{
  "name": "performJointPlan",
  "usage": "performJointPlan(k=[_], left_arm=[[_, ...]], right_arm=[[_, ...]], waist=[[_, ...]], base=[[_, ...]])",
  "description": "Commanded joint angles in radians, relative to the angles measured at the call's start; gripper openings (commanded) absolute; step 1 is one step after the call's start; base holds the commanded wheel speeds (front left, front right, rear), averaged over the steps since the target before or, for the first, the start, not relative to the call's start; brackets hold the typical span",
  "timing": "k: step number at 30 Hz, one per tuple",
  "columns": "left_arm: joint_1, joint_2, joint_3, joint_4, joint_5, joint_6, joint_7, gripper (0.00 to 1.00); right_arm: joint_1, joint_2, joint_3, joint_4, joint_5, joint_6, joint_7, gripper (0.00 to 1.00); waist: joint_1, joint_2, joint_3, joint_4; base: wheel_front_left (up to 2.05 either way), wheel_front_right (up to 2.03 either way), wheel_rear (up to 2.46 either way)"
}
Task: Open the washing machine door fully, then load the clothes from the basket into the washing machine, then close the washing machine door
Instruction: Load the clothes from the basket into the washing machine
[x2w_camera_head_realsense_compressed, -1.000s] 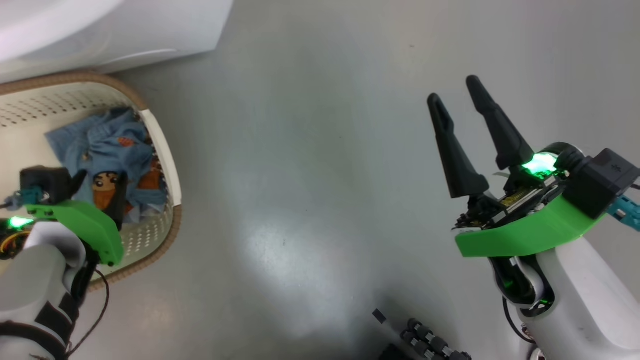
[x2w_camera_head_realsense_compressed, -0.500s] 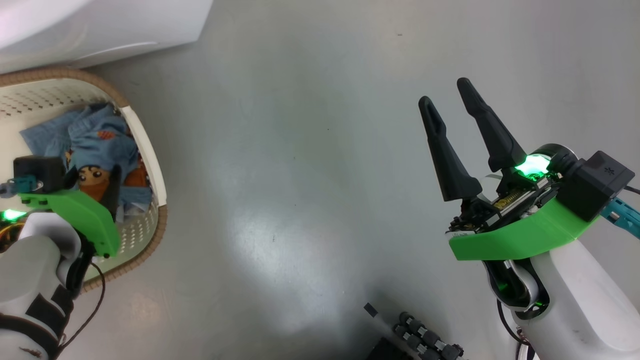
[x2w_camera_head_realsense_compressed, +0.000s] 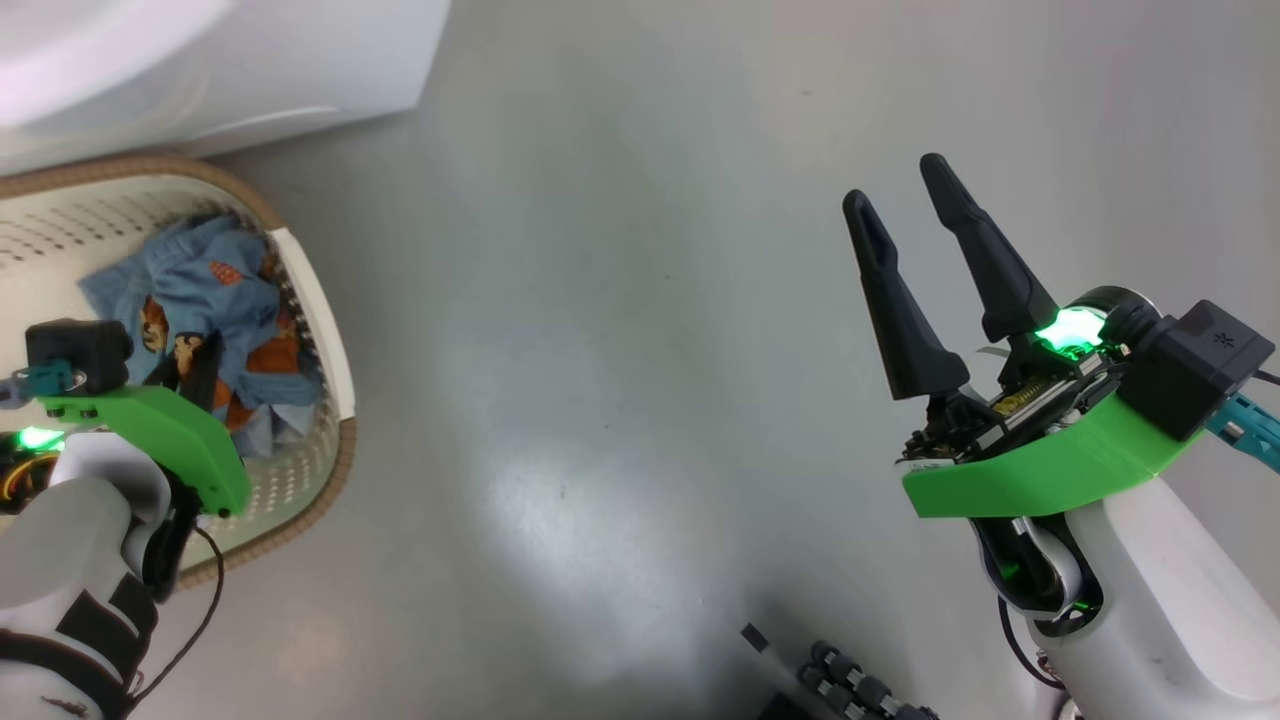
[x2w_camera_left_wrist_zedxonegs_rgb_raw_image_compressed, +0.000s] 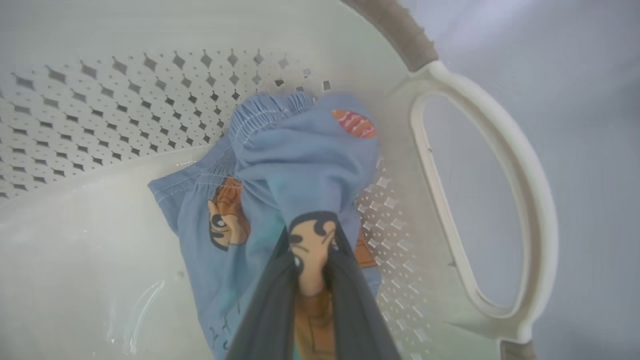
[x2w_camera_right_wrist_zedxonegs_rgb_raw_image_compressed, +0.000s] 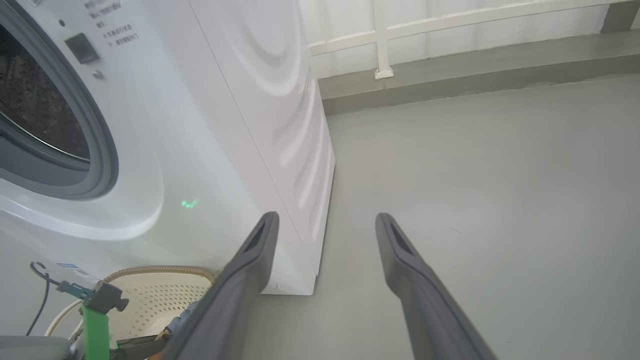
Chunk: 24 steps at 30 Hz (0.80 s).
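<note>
Over the grey floor, at the frame's left, your left gripper, spread a second ago, is now pinching the clothes in the basket, readying the lift.

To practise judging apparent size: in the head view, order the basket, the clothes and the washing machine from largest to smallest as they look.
1. The basket, though partly cut off by the frame.
2. The washing machine, cropped to a corner, so it looks far smaller than it is.
3. The clothes.

Black right end effector, green wrist bracket
</note>
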<state>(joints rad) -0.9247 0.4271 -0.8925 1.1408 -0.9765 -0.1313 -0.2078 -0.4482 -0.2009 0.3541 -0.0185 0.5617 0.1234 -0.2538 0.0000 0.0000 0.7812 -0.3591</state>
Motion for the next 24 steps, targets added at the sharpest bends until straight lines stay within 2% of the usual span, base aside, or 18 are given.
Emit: performJointPlan(k=[1,11,16,24], left_arm=[[0.019,0.028,0.017,-0.010,-0.022,0.001,-0.024,0.00],[0.054,0.019,0.037,-0.066,-0.053,0.001,-0.053,0.00],[0.092,0.018,0.141,-0.133,0.004,0.001,-0.054,0.00],[0.206,-0.008,0.339,-0.245,0.154,0.001,-0.054,0.00]], right_arm=[[0.018,-0.017,0.007,-0.016,-0.005,0.007,-0.008,1.00],[0.028,-0.040,-0.008,-0.003,0.002,0.007,-0.008,1.00],[0.036,-0.055,-0.015,0.005,0.008,0.007,-0.008,1.00],[0.066,-0.079,-0.024,0.021,0.020,0.007,-0.008,1.00]], waist=[[0.0000,0.0000,-0.029,0.019],[0.0000,0.0000,-0.121,0.079],[0.0000,0.0000,-0.182,0.114],[0.0000,0.0000,-0.287,0.161]], base=[[0.00,0.00,0.00],[0.00,0.00,0.00],[0.00,0.00,0.00],[0.00,0.00,0.00]])
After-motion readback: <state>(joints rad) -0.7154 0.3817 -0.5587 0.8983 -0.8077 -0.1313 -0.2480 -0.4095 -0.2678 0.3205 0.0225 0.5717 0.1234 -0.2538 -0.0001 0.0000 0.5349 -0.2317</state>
